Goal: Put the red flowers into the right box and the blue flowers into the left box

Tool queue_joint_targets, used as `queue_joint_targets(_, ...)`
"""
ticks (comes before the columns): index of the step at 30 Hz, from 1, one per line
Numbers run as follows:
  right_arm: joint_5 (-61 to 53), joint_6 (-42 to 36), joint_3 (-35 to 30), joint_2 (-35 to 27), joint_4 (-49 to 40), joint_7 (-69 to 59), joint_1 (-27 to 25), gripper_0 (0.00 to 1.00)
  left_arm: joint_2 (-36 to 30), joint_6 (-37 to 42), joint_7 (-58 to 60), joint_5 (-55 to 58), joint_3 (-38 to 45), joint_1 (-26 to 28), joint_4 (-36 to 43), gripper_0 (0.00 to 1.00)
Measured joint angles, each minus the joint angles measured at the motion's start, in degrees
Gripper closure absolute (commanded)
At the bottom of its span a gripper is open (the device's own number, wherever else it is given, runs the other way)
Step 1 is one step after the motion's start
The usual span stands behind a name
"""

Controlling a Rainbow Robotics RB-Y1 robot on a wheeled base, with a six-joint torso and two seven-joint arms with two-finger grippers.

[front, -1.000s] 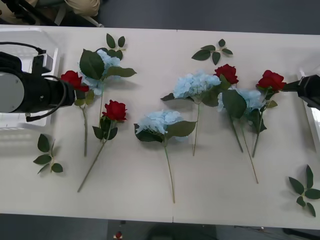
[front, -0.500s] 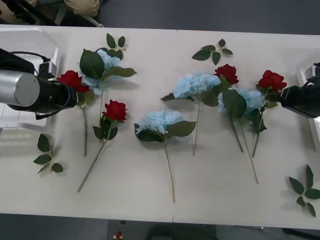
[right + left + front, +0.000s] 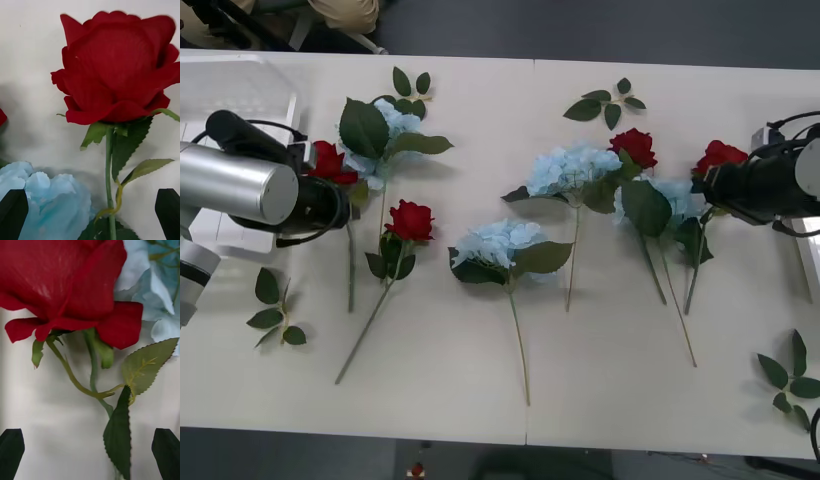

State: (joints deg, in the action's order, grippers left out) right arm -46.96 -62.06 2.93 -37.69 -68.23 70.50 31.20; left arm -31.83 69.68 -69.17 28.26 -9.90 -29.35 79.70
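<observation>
Several red flowers lie on the white table: one at the far left (image 3: 328,160), one beside it (image 3: 410,220), two on the right (image 3: 637,145) (image 3: 721,156). Blue flowers lie among them (image 3: 385,130) (image 3: 498,242) (image 3: 572,165) (image 3: 680,195). My left gripper (image 3: 332,200) (image 3: 90,453) hangs open over the far-left rose's stem (image 3: 92,367), just below the bloom. The right gripper (image 3: 710,185) (image 3: 90,213) is open above the far-right rose's stem (image 3: 108,165). The left box (image 3: 240,90) sits at the table's left edge. The right box (image 3: 810,250) shows at the right edge.
Loose green leaf sprigs lie at the left front (image 3: 272,310), back left (image 3: 410,82), back middle (image 3: 608,102) and right front (image 3: 790,380). The front middle of the table (image 3: 600,390) is bare but for a blue flower's stem. Stems of neighbouring flowers run close together on the right.
Both arms have swung inward. The left gripper came down over the far-left rose, and the right gripper moved left onto the far-right rose. No flower has moved.
</observation>
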Motion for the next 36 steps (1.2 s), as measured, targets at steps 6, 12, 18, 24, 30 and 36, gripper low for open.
queue_joint_targets(6, 1.0, 2.4, 5.9, 0.0, 4.9, 0.0, 3.4, 0.0, 0.1, -2.2, 0.0, -0.8, -0.1, 0.0, -1.8, 0.0)
queue_joint_targets(12, 1.3, 3.5, 7.5, 0.1, 9.8, 0.0, 5.7, 0.0, 0.1, -3.0, 0.0, -3.1, -4.0, -1.7, -4.6, 0.0)
queue_joint_targets(18, 1.7, 4.3, 8.1, 0.1, 13.2, 0.0, 7.4, 0.0, 0.1, -5.0, 0.0, -2.6, -6.8, -4.0, -6.6, 0.0)
queue_joint_targets(24, 2.6, 4.8, 10.1, 0.1, 13.6, 0.0, 7.4, 0.0, 0.1, -6.0, 0.0, -1.7, -7.6, -4.1, -6.9, 0.02)
queue_joint_targets(30, 2.6, 6.7, 10.0, 0.1, 15.7, 0.0, 7.4, 0.0, 0.1, -12.5, 0.0, -0.6, -8.5, -4.2, -11.5, 0.04)
queue_joint_targets(36, 2.7, 6.8, 10.0, 0.1, 15.8, 0.0, 7.5, 0.3, 0.1, -12.9, 0.0, -0.6, -9.8, -5.1, -11.7, 0.17)
